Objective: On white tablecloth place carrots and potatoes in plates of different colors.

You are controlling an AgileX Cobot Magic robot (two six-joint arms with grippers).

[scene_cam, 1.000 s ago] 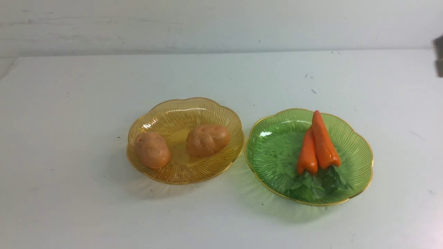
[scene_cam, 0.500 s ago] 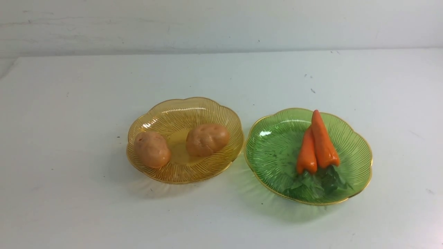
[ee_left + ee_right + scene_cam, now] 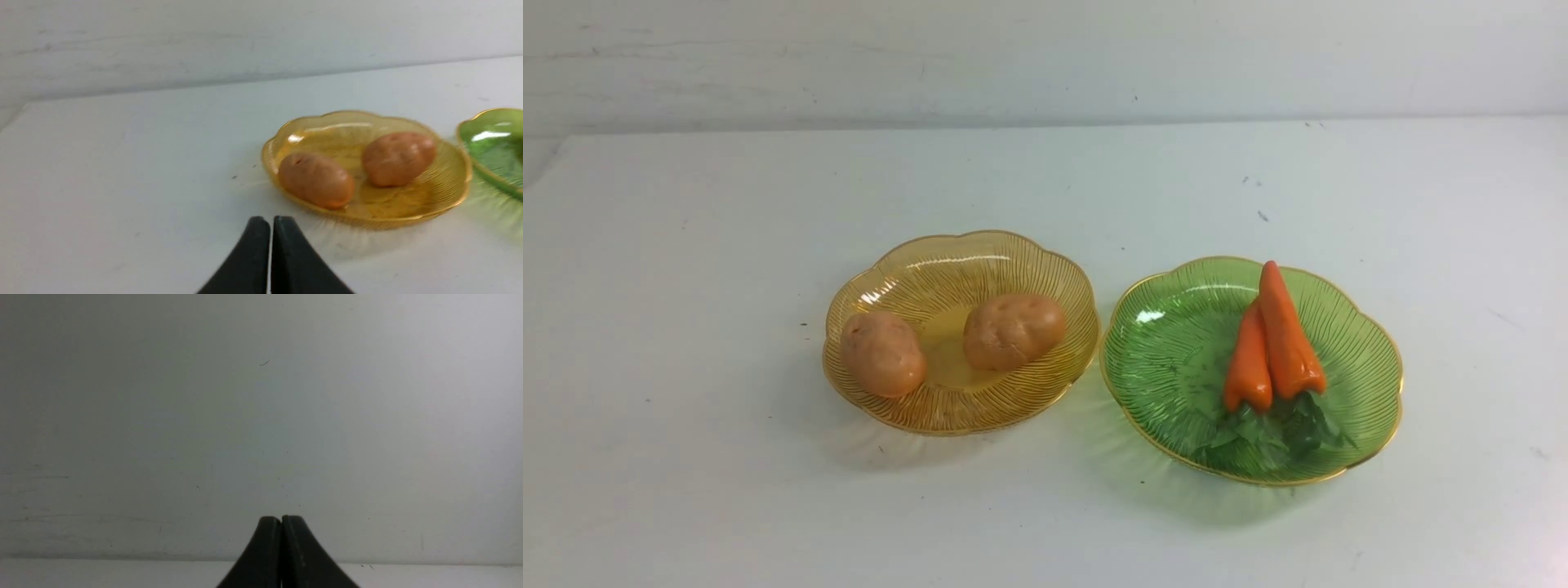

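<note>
On the white tablecloth [image 3: 686, 245] stand two plates side by side. The amber-yellow plate [image 3: 947, 261] on the left holds two potatoes [image 3: 882, 354] [image 3: 1014, 330]. The green plate [image 3: 1168, 343] on the right holds two carrots [image 3: 1248, 363] [image 3: 1286, 331] lying together, leafy tops toward the near rim. Neither gripper shows in the front view. In the left wrist view my left gripper [image 3: 271, 222] is shut and empty, short of the amber plate [image 3: 445, 192] with both potatoes [image 3: 316, 179] [image 3: 398, 158]. In the right wrist view my right gripper [image 3: 281, 520] is shut and empty, facing a bare wall [image 3: 261, 416].
A pale wall [image 3: 1045, 57] runs behind the table's far edge. Small dark specks [image 3: 1262, 216] dot the cloth behind the green plate. The green plate's rim [image 3: 490, 118] shows at the side of the left wrist view.
A dark shape at the front view's far right edge a second ago has gone out of view. Plates, potatoes and carrots have not moved.
</note>
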